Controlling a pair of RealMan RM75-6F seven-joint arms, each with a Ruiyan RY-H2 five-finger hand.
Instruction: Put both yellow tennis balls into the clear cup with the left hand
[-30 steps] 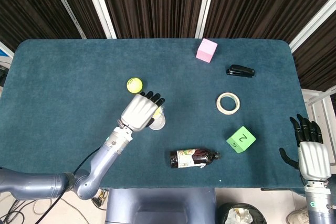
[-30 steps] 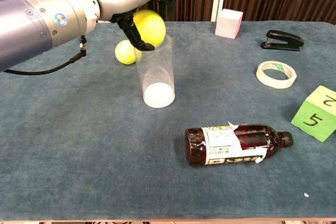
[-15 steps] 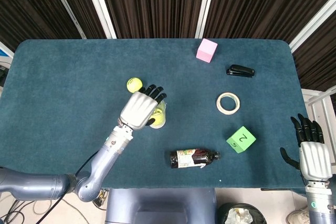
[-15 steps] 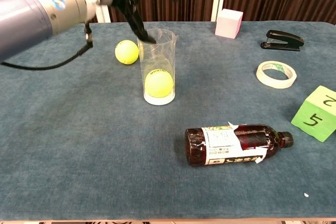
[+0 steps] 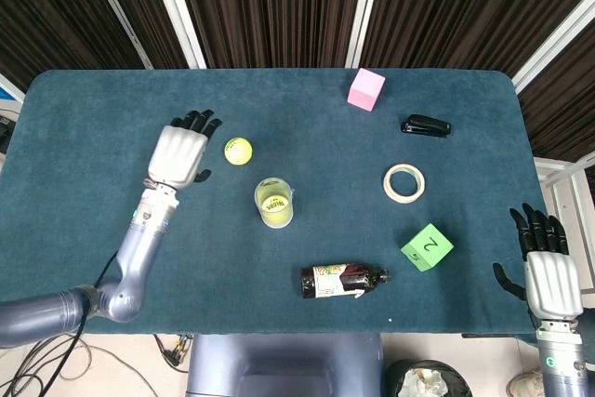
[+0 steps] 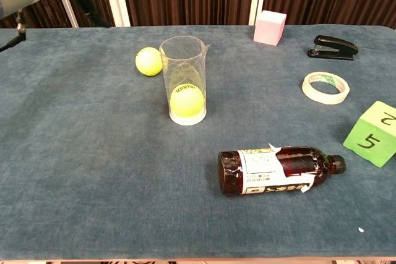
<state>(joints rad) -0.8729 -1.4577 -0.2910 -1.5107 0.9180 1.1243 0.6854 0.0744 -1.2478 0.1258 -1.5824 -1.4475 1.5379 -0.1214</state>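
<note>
The clear cup [image 5: 274,202] [image 6: 183,78] stands upright near the table's middle, with one yellow tennis ball [image 5: 274,213] [image 6: 186,99] resting at its bottom. The other yellow tennis ball [image 5: 238,151] [image 6: 149,61] lies on the cloth just behind and to the left of the cup. My left hand [image 5: 180,152] hovers left of that loose ball, fingers spread and holding nothing; the chest view catches only part of the arm and the dark fingers at the top left. My right hand [image 5: 544,262] hangs open off the table's right front corner.
A brown bottle [image 5: 342,280] [image 6: 278,169] lies on its side in front of the cup. A green cube [image 5: 427,246], tape roll [image 5: 404,183], black stapler [image 5: 426,125] and pink block [image 5: 365,88] sit to the right.
My left hand let the ball drop into the cup, then drew away to the left and back, ending beside the loose ball. The right hand barely moved.
</note>
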